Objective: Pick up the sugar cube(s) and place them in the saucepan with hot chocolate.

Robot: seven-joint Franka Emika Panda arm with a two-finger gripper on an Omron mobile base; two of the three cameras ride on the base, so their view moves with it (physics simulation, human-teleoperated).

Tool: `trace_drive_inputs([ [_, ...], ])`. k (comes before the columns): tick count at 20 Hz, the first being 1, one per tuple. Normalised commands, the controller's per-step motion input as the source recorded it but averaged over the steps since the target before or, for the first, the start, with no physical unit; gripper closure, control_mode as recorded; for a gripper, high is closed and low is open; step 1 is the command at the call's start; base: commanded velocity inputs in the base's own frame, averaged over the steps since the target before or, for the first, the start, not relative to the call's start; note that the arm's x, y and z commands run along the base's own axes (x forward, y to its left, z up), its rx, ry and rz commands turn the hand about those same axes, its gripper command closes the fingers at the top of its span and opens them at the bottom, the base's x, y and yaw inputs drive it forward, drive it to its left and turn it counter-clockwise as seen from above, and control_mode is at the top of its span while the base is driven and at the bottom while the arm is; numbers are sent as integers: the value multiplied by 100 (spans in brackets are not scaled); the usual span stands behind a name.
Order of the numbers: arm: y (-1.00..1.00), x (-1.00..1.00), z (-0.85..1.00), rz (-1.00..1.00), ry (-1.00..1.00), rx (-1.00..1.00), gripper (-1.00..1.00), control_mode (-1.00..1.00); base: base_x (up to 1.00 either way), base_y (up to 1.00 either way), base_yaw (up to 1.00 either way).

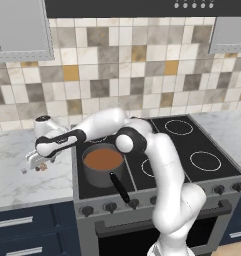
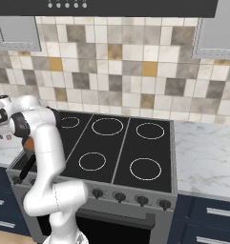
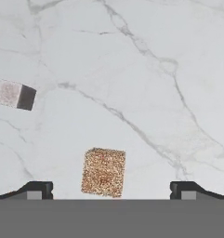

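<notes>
Setting: marble counter (image 1: pixel 22 187) left of the black stove (image 1: pixel 202 145), tiled wall behind; you are working low over the stone.
Pincer: your gripper (image 3: pixel 111 189) stands wide, nothing between the tips, poised just above the counter.
Target cube: the speckled orange-brown sugar cube (image 3: pixel 103 172) sits on the marble between your fingertips (image 3: pixel 37 189), slightly nearer the left tip of the hand view.
Other cube: a paler sugar cube (image 3: pixel 15 94) lies well apart, up and left in that view.
Saucepan: the saucepan with hot chocolate (image 1: pixel 102 162) stands on the near left burner, just beside the counter edge, handle toward you.
Advice: centre yourself over the cube, descend straight, then close gently; a cube this small probably skids if one tip touches first.
Afterwards: lift clear before you swing over the pan.
</notes>
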Motion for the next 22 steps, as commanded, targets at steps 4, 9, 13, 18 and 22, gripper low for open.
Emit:
trace_drive_inputs([
  [4, 9, 4, -4, 3, 0, 0, -100, -100, 0, 0, 0],
  [9, 11, 9, -13, 2, -1, -1, -100, -100, 0, 0, 0],
  [13, 0, 0, -17, 0, 0, 0, -100, -100, 0, 0, 0],
  [18, 0, 0, -3, 0, 0, 0, -100, -100, 0, 0, 0],
  [22, 0, 0, -8, 0, 0, 0, 100, -100, 0, 0, 0],
])
